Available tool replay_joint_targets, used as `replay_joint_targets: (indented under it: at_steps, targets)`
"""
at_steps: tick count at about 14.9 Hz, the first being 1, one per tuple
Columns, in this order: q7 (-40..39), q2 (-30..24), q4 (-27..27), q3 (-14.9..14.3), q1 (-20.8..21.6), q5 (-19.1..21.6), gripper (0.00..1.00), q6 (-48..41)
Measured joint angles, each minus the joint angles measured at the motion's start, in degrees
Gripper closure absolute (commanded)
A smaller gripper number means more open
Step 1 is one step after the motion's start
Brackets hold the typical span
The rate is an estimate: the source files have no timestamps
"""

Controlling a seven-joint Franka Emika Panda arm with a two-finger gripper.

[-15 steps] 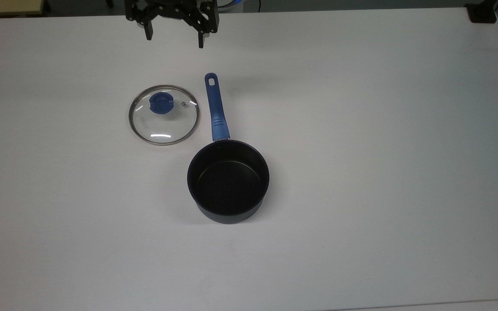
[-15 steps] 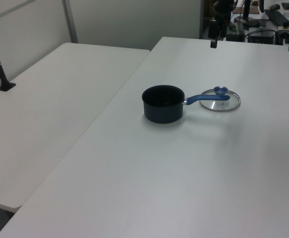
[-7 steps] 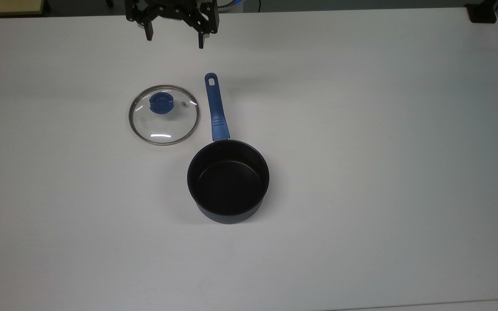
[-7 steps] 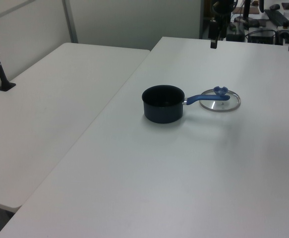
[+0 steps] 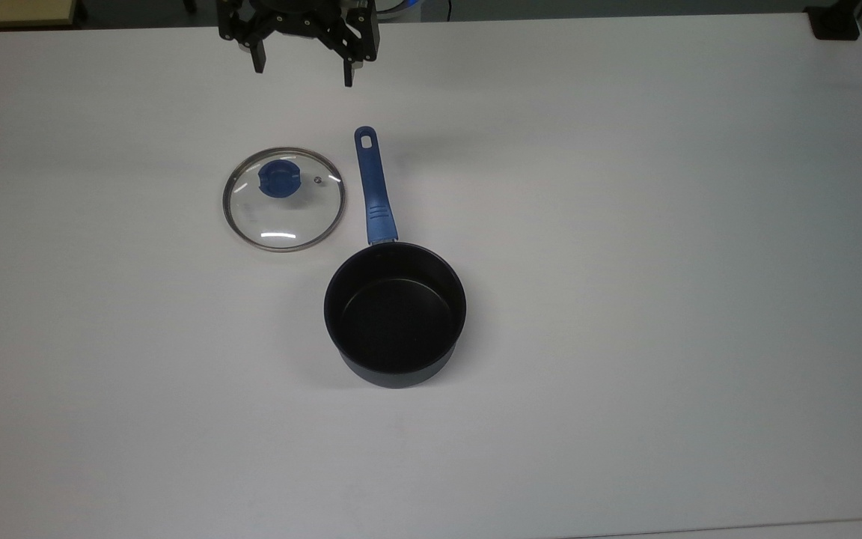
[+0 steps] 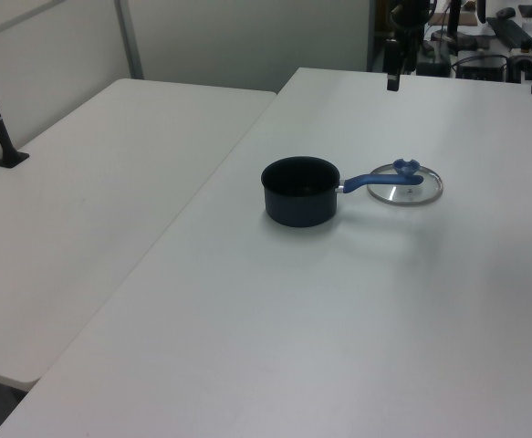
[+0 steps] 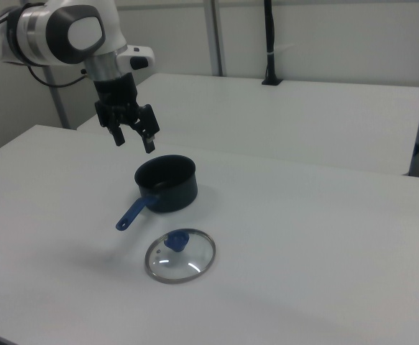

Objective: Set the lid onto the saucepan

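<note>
The glass lid (image 5: 283,199) with its blue knob (image 5: 279,180) lies flat on the white table, just to the top view's left of the saucepan's blue handle (image 5: 373,186). The dark saucepan (image 5: 395,313) stands empty, also seen as the saucepan (image 6: 300,190) and the saucepan (image 7: 167,183). The lid (image 7: 180,258) and the lid (image 6: 406,183) rest beside it. My gripper (image 5: 301,73) hangs open above the table's far edge, well clear of the lid, with nothing between its fingers; in the right view the gripper (image 7: 133,141) hovers high over the table.
The white table (image 5: 625,224) spreads wide around the pan. A second white table (image 6: 92,201) adjoins it on the left view's left. A black post (image 7: 269,43) stands on the far table in the right view. Equipment (image 6: 485,36) sits beyond the table's far end.
The gripper has shifted very slightly; the lid and saucepan have not moved.
</note>
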Motion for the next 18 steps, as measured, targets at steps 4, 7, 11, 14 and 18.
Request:
replay_joint_targets:
  at_steps: [4,7,11,14,18]
  targets:
    - [-0.4,0.2,0.0,-0.1,0.0,0.0,0.00,0.0]
    - [-2.6,0.5,0.0,-0.7,-0.1,0.0,0.00,0.0]
    - [-8.6,2.3,0.0,-1.2,-1.6,0.0,0.00,0.0]
    - [-12.6,4.6,0.0,-1.4,-3.1,0.0,0.00,0.4]
    - [-17.8,7.6,-1.0,-1.5,-5.4,0.0,0.00,0.5]
